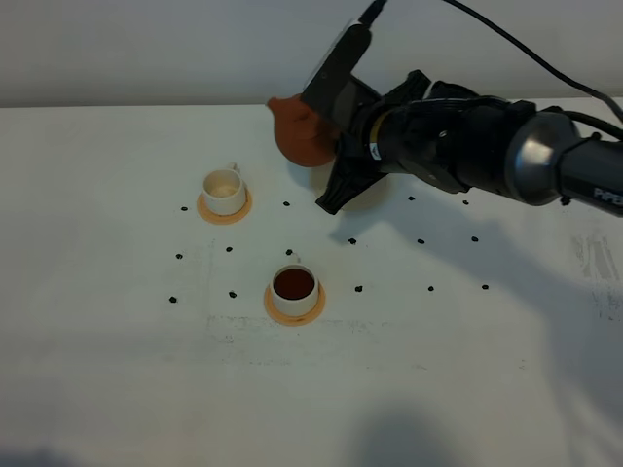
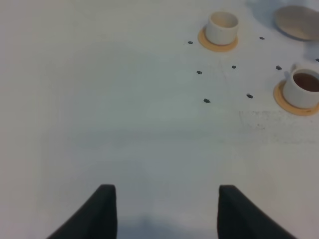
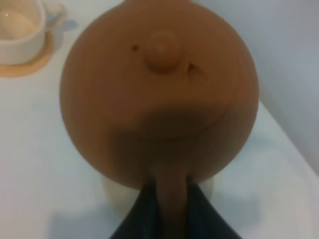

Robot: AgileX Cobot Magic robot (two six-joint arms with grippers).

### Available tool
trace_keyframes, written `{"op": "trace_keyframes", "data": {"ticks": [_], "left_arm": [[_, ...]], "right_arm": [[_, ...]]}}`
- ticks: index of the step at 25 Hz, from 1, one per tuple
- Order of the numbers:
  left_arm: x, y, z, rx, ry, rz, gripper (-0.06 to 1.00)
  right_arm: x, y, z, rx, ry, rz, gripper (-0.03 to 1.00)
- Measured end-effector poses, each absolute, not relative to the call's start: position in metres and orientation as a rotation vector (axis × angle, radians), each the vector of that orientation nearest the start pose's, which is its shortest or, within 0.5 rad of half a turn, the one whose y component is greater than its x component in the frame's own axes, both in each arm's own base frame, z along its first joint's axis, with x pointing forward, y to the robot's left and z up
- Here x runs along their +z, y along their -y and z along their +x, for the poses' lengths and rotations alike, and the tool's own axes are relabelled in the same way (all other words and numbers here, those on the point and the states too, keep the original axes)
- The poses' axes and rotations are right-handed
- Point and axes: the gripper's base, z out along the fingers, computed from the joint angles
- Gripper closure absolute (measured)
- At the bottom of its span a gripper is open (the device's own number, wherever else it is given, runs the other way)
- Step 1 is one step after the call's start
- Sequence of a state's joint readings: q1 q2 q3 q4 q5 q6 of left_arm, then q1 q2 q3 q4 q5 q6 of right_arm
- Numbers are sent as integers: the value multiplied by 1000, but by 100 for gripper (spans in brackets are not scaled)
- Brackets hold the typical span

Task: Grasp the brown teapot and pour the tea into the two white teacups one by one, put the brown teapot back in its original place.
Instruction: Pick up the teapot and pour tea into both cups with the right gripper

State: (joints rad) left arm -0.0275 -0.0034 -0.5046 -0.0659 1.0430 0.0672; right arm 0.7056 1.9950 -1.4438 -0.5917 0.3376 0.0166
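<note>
The white table (image 1: 117,389) carries everything. The black right arm (image 1: 467,146) reaches over it, and the right claw (image 3: 172,199) is pinched tight on the loop handle of the brown teapot (image 3: 159,94). The pot hangs straight ahead of that claw, over the beige coaster (image 2: 299,22), lifted clear of it. The left claw (image 2: 167,191) hangs with jaws parted, gripping nothing. Beyond the pot from the right claw stands the empty teacup (image 1: 223,190), and the tea-filled teacup (image 1: 294,289) stands well off to one side.
</note>
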Motion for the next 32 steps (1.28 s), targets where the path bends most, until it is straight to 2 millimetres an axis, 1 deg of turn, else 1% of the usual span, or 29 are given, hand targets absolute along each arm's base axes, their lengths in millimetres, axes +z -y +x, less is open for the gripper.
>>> {"op": "trace_keyframes", "data": {"ticks": [5, 13, 17, 23, 28, 32], "left_arm": [[280, 5, -5, -53, -2015, 98, 47], [280, 5, -5, -53, -2015, 98, 47], [280, 5, -5, -53, -2015, 98, 47], [280, 5, -5, -53, -2015, 98, 47], [280, 5, -5, -53, -2015, 98, 47], [280, 5, -5, -53, -2015, 98, 47]], "right_arm": [[197, -293, 355, -177, -1878, -1359, 88], [179, -300, 357, -218, -1859, -1429, 88], [171, -306, 354, -219, -1852, -1459, 88], [165, -310, 352, -234, -1832, -1495, 88], [160, -315, 355, -241, -1829, -1503, 88], [163, -319, 360, -265, -1826, -1495, 88]]}}
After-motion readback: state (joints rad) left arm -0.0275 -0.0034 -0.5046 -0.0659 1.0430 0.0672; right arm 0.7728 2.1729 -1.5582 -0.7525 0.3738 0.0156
